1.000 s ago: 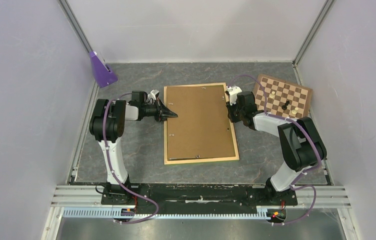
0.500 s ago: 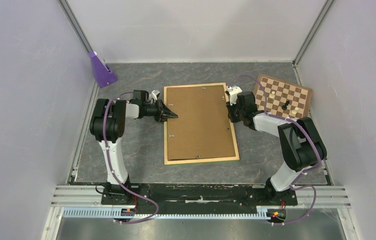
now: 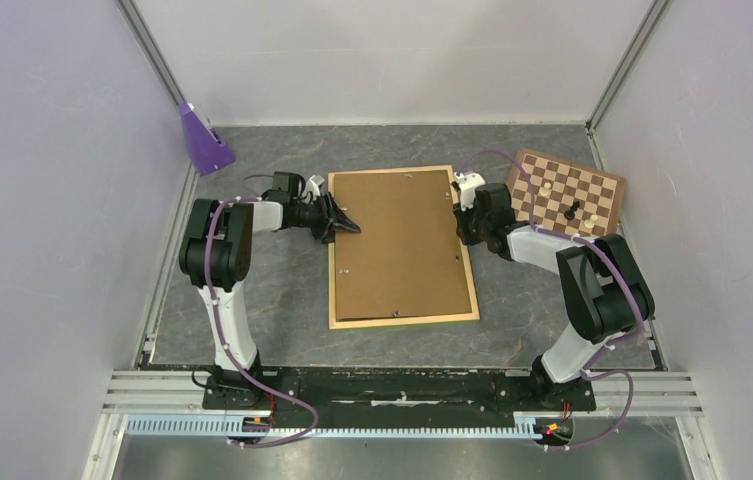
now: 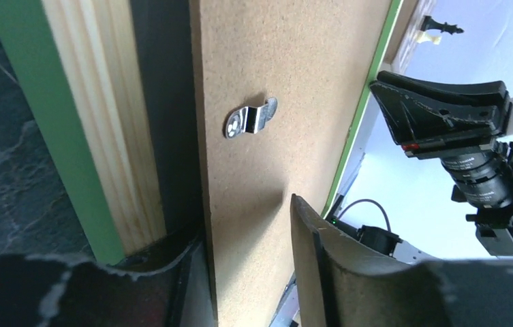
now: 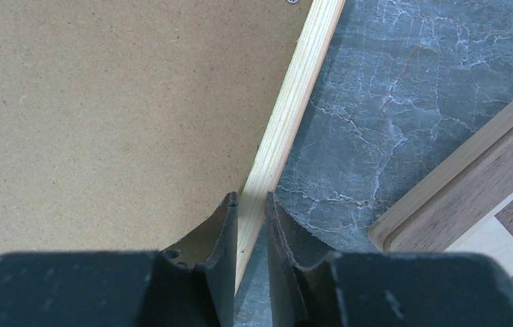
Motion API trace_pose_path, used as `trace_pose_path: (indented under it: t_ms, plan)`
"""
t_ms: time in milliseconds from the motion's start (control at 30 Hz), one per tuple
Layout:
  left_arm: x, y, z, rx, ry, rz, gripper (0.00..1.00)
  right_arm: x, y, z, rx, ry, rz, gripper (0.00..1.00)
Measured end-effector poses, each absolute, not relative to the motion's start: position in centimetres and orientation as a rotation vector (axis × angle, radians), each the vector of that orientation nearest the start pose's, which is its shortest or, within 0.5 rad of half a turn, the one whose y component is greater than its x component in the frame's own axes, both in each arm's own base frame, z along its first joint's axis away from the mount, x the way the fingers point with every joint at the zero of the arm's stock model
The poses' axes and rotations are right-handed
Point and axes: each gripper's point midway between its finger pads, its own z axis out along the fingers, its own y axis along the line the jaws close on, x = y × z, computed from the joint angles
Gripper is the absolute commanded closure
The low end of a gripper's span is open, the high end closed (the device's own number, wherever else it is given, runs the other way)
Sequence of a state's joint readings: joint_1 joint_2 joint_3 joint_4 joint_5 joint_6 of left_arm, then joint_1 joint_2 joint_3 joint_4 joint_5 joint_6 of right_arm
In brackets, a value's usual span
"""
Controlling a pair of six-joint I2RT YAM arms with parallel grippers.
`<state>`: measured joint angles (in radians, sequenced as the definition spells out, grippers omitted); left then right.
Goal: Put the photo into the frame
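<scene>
The frame (image 3: 402, 320) lies face down mid-table, pale wood rails up, with a brown hardboard panel (image 3: 402, 245) inside it. The photo is hidden. My left gripper (image 3: 342, 222) sits at the frame's left rail. In the left wrist view it (image 4: 243, 221) is open, its fingers straddling the panel's (image 4: 287, 82) edge, which stands off the pale rail (image 4: 97, 122) across a dark gap. A metal clip (image 4: 248, 117) shows on the panel. My right gripper (image 3: 463, 228) is at the right rail, and its wrist view shows it (image 5: 249, 197) shut on that rail (image 5: 301, 82).
A brown-and-cream chessboard (image 3: 566, 192) with a few pieces lies just right of the frame, close to the right arm. A purple object (image 3: 204, 138) stands in the back left corner. Enclosure walls ring the grey table.
My left gripper has opened from shut and turned slightly in place at the frame's left edge. The right arm and frame have stayed put.
</scene>
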<state>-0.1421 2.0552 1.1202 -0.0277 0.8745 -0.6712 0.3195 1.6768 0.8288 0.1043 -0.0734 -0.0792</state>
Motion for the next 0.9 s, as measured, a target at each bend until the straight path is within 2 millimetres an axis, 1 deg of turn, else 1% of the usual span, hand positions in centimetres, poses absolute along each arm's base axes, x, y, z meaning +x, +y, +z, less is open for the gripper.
trace_pose_path:
  t_ms: [67,133,367,733,900]
  plan:
    - [38.0,-20.8,3.2,-0.306,2.588,-1.400,0.40,38.7,13.8,3.3,-0.496,2.267,0.207,0.92]
    - [38.2,-20.8,3.5,-0.308,2.595,-1.377,0.38,38.7,13.8,3.3,-0.496,2.265,0.207,0.92]
    - [38.2,-20.5,3.5,-0.314,2.645,-1.263,0.36,38.8,13.9,3.3,-0.497,2.260,0.212,0.92]
    - [37.8,-18.9,3.8,-0.287,2.712,-1.044,0.35,38.9,14.2,3.3,-0.502,2.253,0.224,0.92]
    - [37.6,-18.7,3.8,-0.260,2.735,-0.981,0.35,38.9,14.2,3.3,-0.502,2.253,0.224,0.92]
